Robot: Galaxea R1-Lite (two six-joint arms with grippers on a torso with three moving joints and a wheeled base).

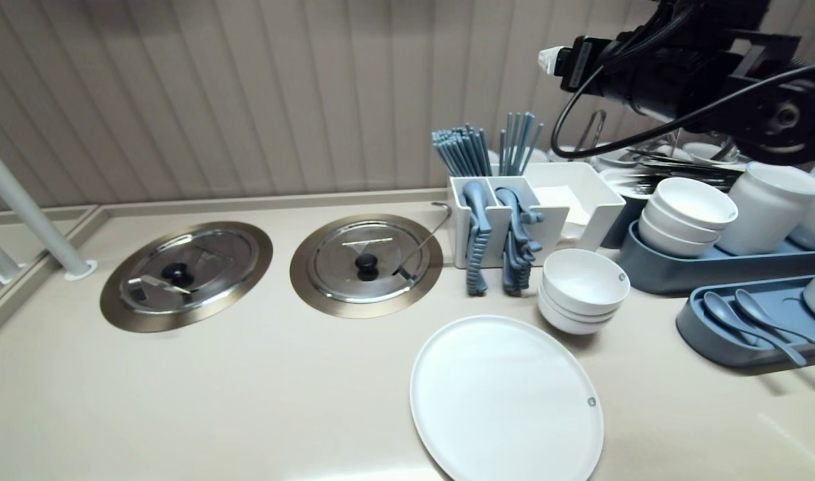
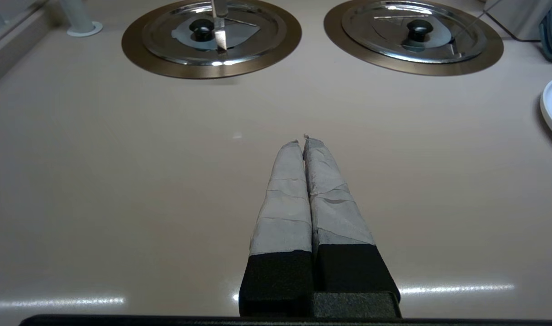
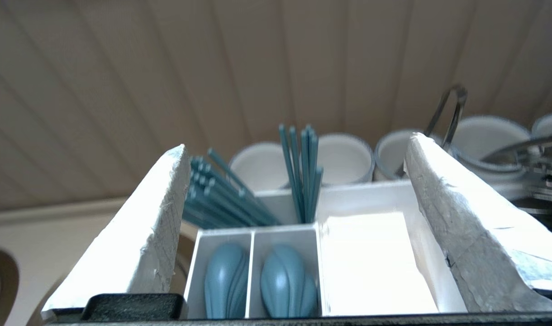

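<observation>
Right wrist view shows my right claw [image 3: 297,141] wide open, its two taped fingers [image 3: 154,226] spread far apart with nothing between them. It is raised over the white caddy [image 3: 253,235] and touches no part of it. The caddy's far compartments hold blue chopsticks [image 3: 303,176] standing upright. Each of the two small near compartments holds several nested blue spoons, and the wide right compartment holds a white napkin stack [image 3: 371,262]. White cups [image 3: 346,158] line the wall beyond.

From the head view my right arm [image 1: 681,80] reaches in high at the far right. The caddy stands on the counter [image 1: 247,387] just right of the right-hand steel lid [image 1: 366,264]. A stack of white bowls [image 1: 584,284] and a white plate [image 1: 504,401] lie nearer.

My left claw [image 2: 302,141] is pressed shut and empty, low over bare counter, near of both the right-hand lid and the left-hand steel lid [image 2: 211,34].
</observation>
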